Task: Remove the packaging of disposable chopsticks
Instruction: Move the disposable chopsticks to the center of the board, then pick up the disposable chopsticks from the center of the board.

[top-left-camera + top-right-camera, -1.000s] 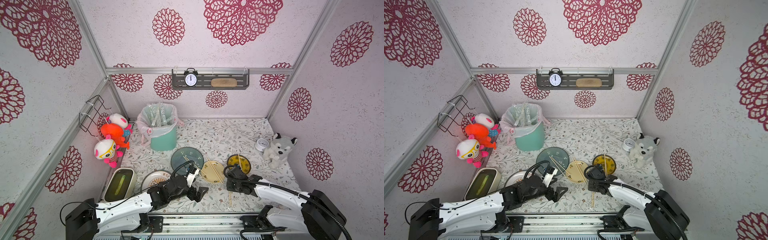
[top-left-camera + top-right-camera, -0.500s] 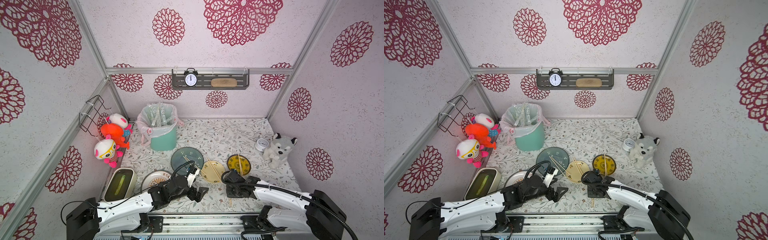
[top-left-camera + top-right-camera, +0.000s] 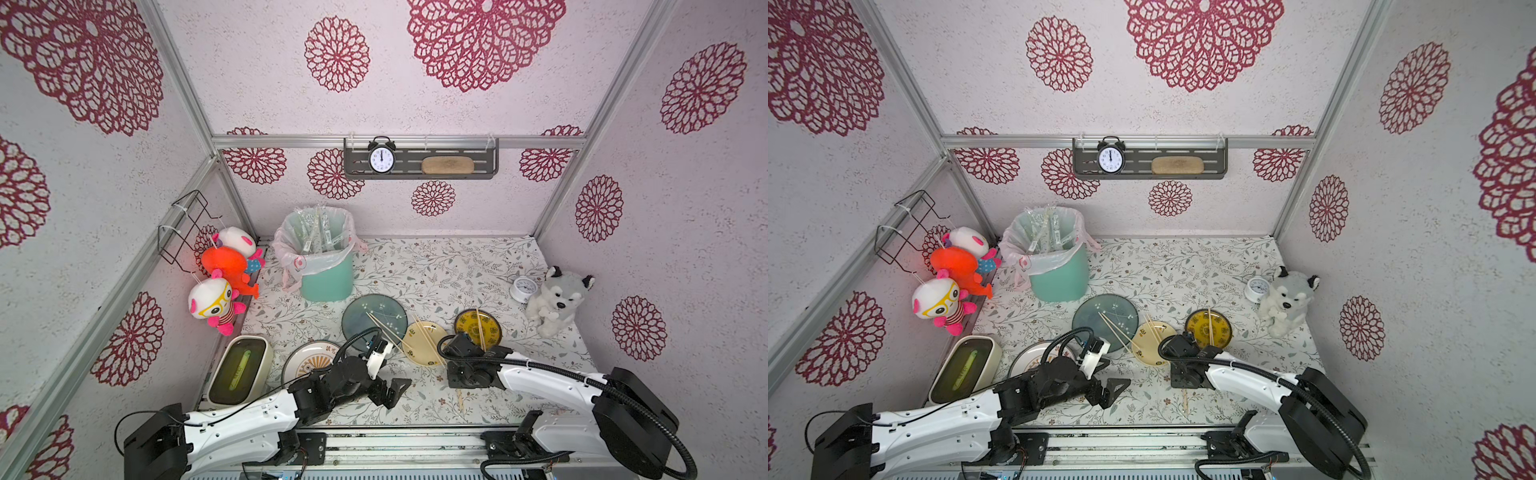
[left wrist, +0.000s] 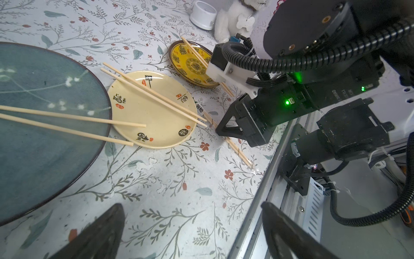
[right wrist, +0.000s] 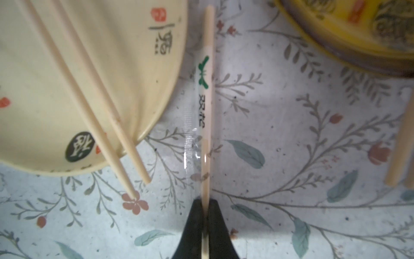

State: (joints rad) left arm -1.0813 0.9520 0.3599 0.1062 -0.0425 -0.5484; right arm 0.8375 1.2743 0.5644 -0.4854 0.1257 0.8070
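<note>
A pair of disposable chopsticks (image 5: 207,67) in clear packaging (image 5: 190,125) with green print lies on the floral table between the cream plate (image 5: 67,78) and the yellow plate (image 5: 358,33). My right gripper (image 5: 205,203) is shut on this wrapped pair near its middle; both top views show the end sticking out toward the table's front edge (image 3: 460,401) (image 3: 1185,401). The left wrist view shows the right gripper (image 4: 220,132) down on the wrapped pair (image 4: 237,150). My left gripper (image 4: 192,224) (image 3: 395,392) hovers open and empty over bare table to the left.
Bare chopsticks lie on the teal plate (image 3: 374,318), cream plate (image 3: 424,340) and yellow plate (image 3: 478,328). A white patterned plate (image 3: 309,361) sits by my left arm. The green bin (image 3: 328,282) with pink liner holds empty sleeves (image 3: 316,232). A plush husky (image 3: 557,299) stands far right.
My right gripper has shifted slightly toward the front edge, and its jaws have shut on the wrapped chopsticks. The left arm has stayed still and open.
</note>
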